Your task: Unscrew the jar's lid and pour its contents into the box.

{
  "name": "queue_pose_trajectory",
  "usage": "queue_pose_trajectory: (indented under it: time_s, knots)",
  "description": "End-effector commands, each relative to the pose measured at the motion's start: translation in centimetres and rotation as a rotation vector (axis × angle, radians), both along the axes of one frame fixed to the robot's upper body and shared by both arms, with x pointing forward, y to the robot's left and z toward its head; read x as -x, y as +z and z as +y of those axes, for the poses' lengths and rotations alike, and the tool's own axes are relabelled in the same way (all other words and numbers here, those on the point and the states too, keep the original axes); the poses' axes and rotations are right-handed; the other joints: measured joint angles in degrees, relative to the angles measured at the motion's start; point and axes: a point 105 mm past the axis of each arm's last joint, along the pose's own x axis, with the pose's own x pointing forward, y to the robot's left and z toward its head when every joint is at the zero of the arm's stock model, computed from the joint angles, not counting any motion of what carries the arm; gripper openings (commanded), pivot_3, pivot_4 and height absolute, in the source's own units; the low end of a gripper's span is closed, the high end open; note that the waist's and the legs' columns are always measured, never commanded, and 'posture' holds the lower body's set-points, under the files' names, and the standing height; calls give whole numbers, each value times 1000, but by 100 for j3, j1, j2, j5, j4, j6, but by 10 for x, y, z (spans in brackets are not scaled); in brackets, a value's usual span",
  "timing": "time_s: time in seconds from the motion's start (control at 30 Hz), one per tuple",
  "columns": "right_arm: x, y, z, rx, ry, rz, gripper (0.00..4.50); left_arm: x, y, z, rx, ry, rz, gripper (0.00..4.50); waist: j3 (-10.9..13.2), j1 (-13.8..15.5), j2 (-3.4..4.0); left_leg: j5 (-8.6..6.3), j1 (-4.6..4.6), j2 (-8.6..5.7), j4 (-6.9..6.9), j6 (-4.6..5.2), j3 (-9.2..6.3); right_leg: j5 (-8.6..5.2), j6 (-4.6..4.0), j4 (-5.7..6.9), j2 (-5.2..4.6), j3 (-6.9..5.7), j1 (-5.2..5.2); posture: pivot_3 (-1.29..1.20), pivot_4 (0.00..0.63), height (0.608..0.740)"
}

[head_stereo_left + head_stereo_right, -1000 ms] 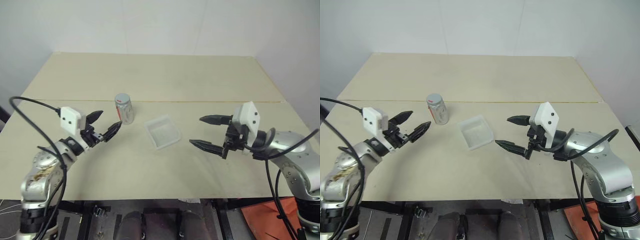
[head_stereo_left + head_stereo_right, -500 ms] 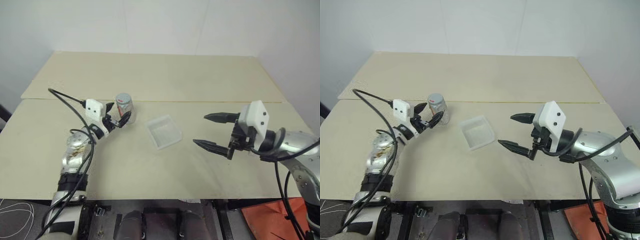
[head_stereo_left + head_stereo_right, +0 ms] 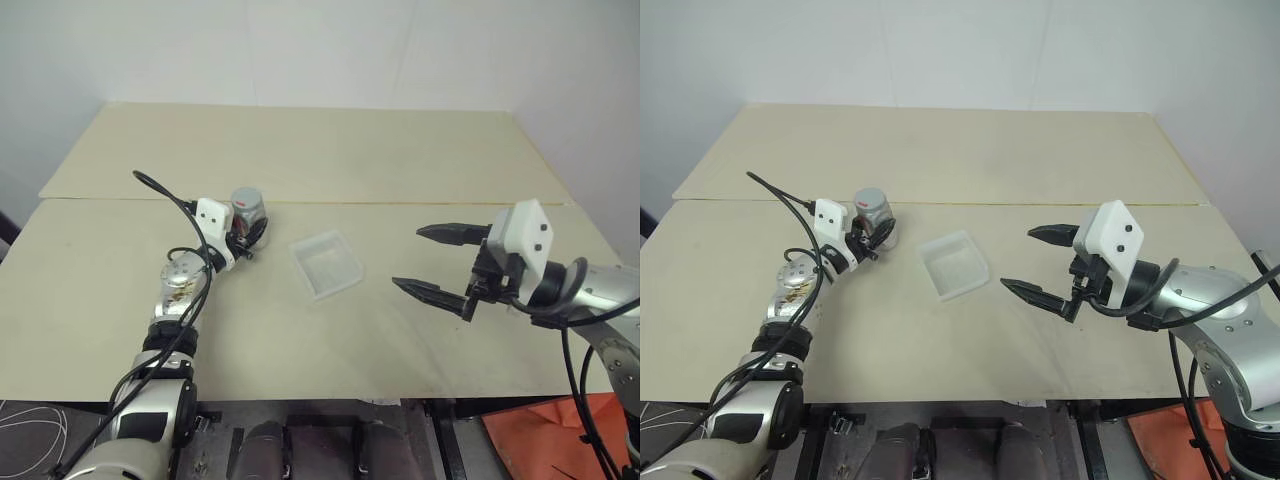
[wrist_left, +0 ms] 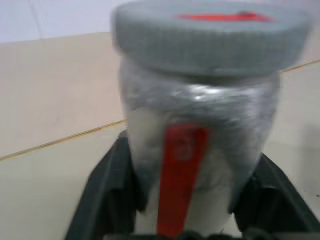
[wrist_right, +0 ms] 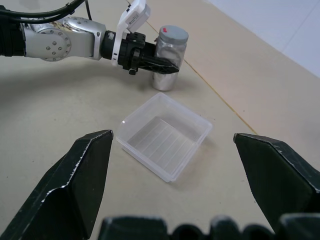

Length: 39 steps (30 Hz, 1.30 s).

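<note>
The jar is blurred in the left wrist view, its base cut off by the edge. Its contents cannot be made out. The lid hides the jar's mouth.

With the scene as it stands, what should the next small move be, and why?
Probably bring the right gripper across to the lid. The left gripper is shut on the jar, which stands upright on the table with the lid on, while the right one hangs open, apart, beyond the box. The jar looks steadied for unscrewing.
</note>
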Motion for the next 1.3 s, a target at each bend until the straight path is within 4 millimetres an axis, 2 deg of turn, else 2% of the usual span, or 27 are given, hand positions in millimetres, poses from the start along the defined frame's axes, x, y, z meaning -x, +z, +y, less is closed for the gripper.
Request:
queue_pose_trajectory:
  time_s: [0.03,0.17,0.23,0.33,0.43,0.57,0.7,0.83,1.2,1.3]
  knots:
    - [4,12,-1,3,-2,-51,4500,-4,20,-3,-1,-13,-75,1947,0,-1,0,0,0,0,0,0,0,0,1,-1,0,0,1,0,150,740]
    - [4,12,3,-11,7,-54,4500,3,38,-11,-3,-105,-128,1947,0,-7,0,0,-1,0,0,0,0,1,1,-1,0,0,0,0,150,740]
    - [4,12,6,-22,26,-53,4500,16,52,-22,-18,-239,-144,1947,1,-10,-1,0,-6,1,0,0,0,1,1,-2,1,-1,-3,0,150,740]
    - [1,18,14,-56,80,-48,4500,46,72,-37,-35,-494,-127,1947,1,-36,-1,1,-13,1,1,-2,-1,1,1,-1,1,-2,-10,0,150,740]
    - [-5,30,31,-132,165,-24,4500,76,83,-50,-90,-730,-78,1947,0,-108,0,5,-3,3,0,-8,0,1,1,4,4,2,-7,0,150,740]
    - [-10,45,60,-202,264,-7,4500,98,92,-59,-106,-890,-34,1947,0,-137,2,6,6,4,1,-9,-2,-1,-1,13,6,2,-3,0,150,740]
    - [-14,54,86,-236,318,5,4500,105,94,-70,-143,-976,-23,1947,1,-119,2,7,1,2,2,-10,-3,-1,-1,20,7,3,-7,0,150,740]
    - [-22,51,104,-232,315,20,4500,107,93,-79,-153,-1014,-23,1947,0,-89,2,7,-6,-2,2,-10,1,-1,-1,17,7,2,-10,0,150,740]
    - [-36,48,121,-232,292,49,4500,111,92,-82,-196,-1051,-32,1947,1,-103,3,10,-19,-5,2,-15,8,-1,-1,21,9,2,-26,0,150,740]
    - [-35,48,122,-229,307,55,3919,112,91,-82,-216,-1055,-37,1947,1,-103,3,9,-19,-5,2,-14,7,-1,-1,53,9,2,-26,0,150,740]
